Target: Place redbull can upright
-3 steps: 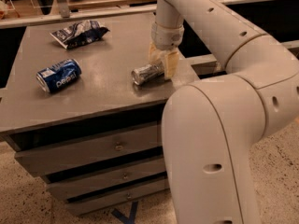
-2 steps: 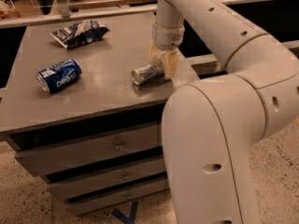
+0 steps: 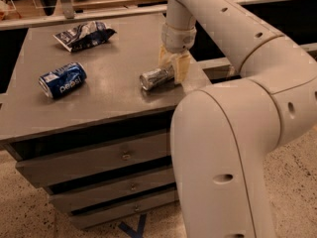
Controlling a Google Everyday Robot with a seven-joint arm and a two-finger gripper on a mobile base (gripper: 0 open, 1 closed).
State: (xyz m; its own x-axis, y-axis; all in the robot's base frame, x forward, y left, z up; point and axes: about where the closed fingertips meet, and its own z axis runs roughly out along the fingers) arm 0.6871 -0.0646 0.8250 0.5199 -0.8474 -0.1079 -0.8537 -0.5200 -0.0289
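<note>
White arm rises from bottom right, elbow bent high, forearm running back & left w/ wrist pointing straight down. Gripper (image 3: 173,69) hangs vertical, tan fingers (image 3: 183,69) open either side of the redbull can (image 3: 154,78), at its right end.

Left of the pincer (image 3: 174,73), a blue Pepsi can (image 3: 62,80) lay sideways on the counter (image 3: 114,58), a crumpled bag (image 3: 83,34) behind it.

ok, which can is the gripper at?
The slim silver redbull can, on its side right at the gripper; the fatter blue Pepsi can lies well away.
</note>
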